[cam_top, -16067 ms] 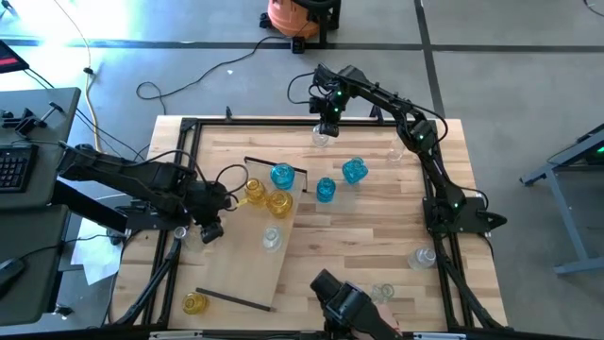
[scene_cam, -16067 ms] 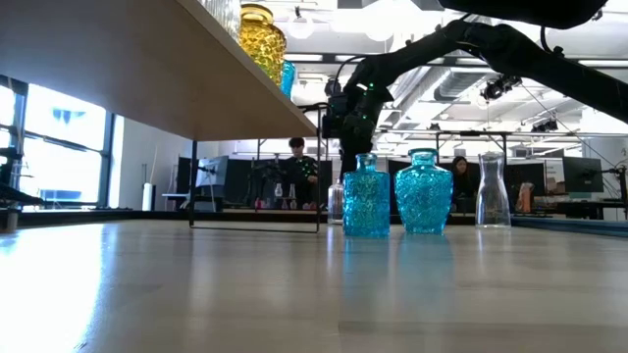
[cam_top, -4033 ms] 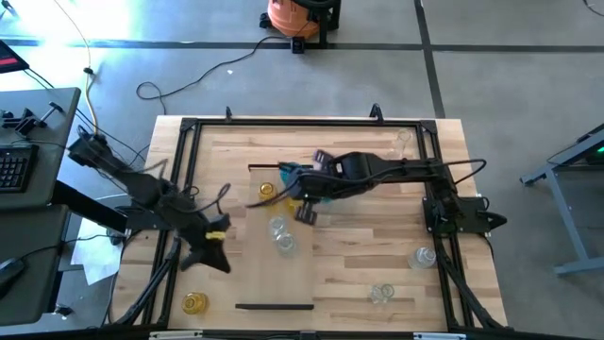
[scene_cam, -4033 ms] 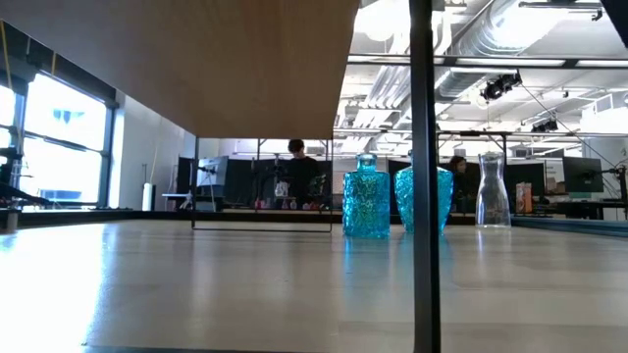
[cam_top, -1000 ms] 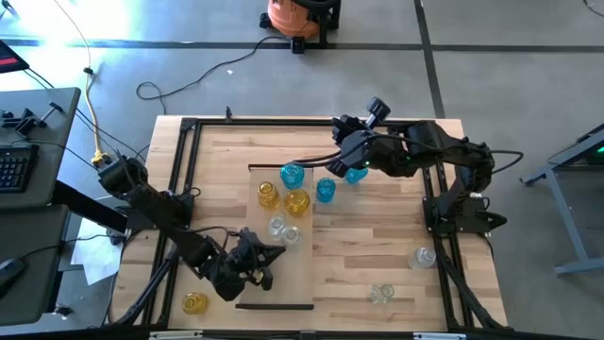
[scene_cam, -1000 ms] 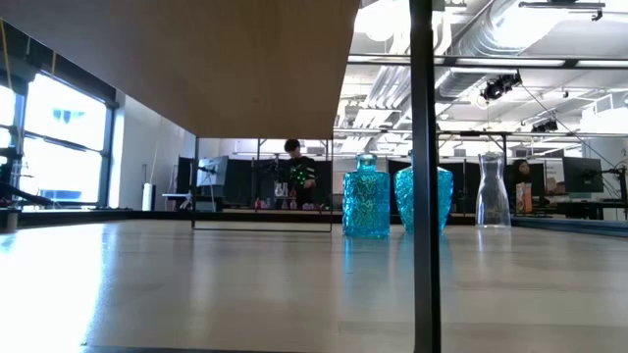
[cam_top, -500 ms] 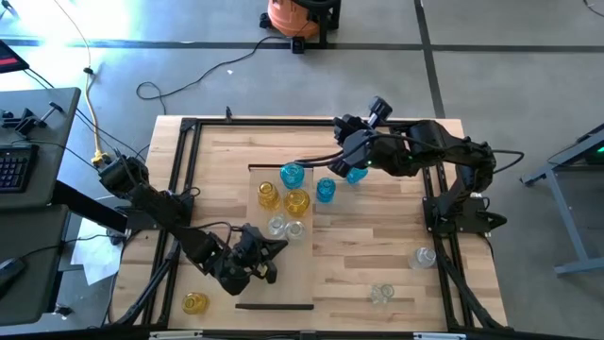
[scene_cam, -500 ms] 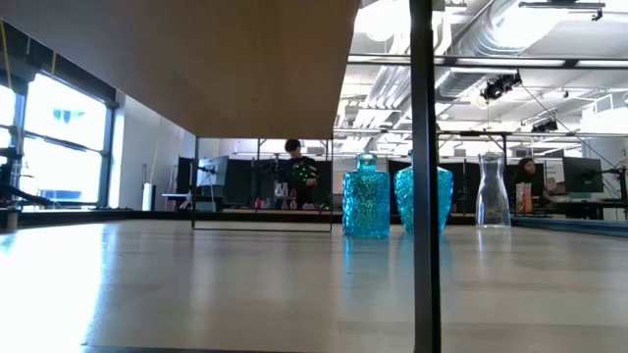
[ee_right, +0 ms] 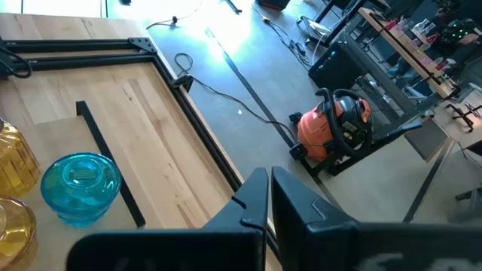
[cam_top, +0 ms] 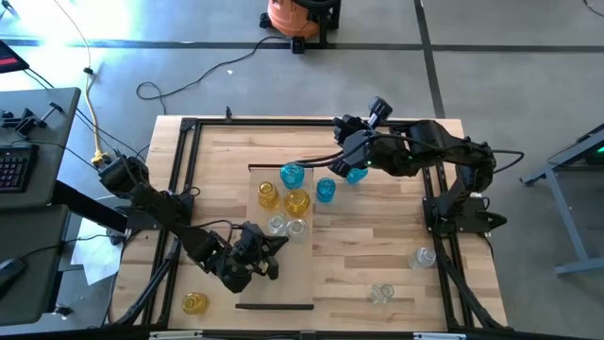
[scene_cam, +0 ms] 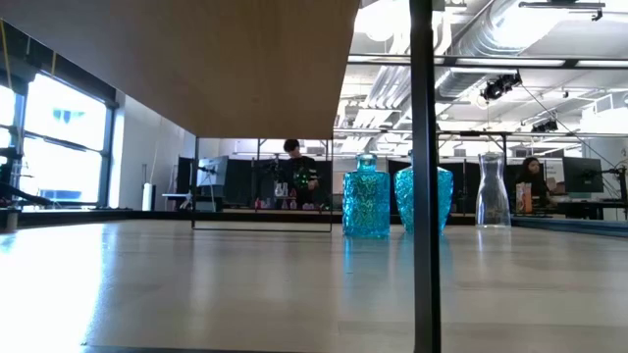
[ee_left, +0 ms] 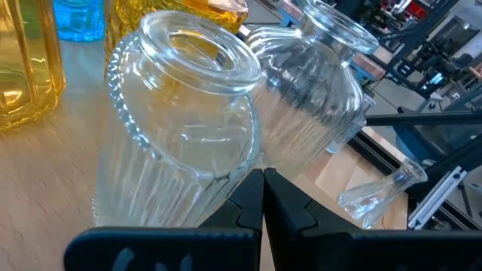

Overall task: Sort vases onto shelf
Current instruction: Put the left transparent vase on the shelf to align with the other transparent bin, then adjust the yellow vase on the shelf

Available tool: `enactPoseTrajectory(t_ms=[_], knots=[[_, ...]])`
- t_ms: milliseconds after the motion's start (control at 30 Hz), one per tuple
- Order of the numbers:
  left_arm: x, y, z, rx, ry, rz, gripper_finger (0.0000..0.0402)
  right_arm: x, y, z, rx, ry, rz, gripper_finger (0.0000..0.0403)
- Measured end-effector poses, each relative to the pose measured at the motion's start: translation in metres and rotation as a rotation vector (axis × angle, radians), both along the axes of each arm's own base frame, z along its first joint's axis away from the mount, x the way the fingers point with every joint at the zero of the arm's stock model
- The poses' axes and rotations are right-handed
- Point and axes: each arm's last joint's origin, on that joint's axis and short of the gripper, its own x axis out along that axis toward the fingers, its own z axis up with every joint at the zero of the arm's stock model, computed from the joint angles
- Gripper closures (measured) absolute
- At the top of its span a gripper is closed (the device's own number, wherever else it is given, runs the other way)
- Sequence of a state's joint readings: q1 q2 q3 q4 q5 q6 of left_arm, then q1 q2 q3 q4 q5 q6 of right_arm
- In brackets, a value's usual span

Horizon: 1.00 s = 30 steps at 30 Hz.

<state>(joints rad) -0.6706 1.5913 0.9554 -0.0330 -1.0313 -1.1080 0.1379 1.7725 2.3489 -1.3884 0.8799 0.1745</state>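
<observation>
Left claw [cam_top: 267, 257] shut over shelf [cam_top: 300, 274], striped plank tabletop [cam_top: 368, 236]

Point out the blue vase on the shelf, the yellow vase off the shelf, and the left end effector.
blue vase [cam_top: 292, 175]: high view, its rim.
yellow vase [cam_top: 194, 303]: high view, its body.
left end effector [ee_left: 263, 197]: left wrist view, where the shut fingertips meet.

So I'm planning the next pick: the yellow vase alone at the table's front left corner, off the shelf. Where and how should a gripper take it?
The yellow vase appears to stand upright, mouth up, with open tabletop around it. Probably grip the narrow neck below the rim, coming straight down from above. The left gripper is the nearer one.
</observation>
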Motion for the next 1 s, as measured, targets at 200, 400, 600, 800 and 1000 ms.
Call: enactPoseTrajectory(t_ms=[200,400,600,800,1000], knots=[[0.001,0.001,0.000,-0.004,-0.003,0.006,0.0401,0.000,0.000,0.000,-0.001,0.004,0.000,0.0403],[0.002,-0.007,0.006,-0.001,-0.023,-0.077,0.0401,0.000,0.000,0.000,-0.001,0.006,0.000,0.0403],[-0.003,-0.025,0.017,-0.023,-0.100,-0.169,0.0401,0.000,0.000,0.000,-0.001,0.007,0.000,0.0403],[-0.011,-0.033,0.019,-0.024,-0.117,-0.181,0.0401,0.000,0.000,0.000,0.000,0.007,0.001,0.0403],[-0.029,-0.032,0.060,0.112,-0.170,-0.150,0.0401,0.000,0.001,-0.001,0.035,0.017,0.041,0.0403]])
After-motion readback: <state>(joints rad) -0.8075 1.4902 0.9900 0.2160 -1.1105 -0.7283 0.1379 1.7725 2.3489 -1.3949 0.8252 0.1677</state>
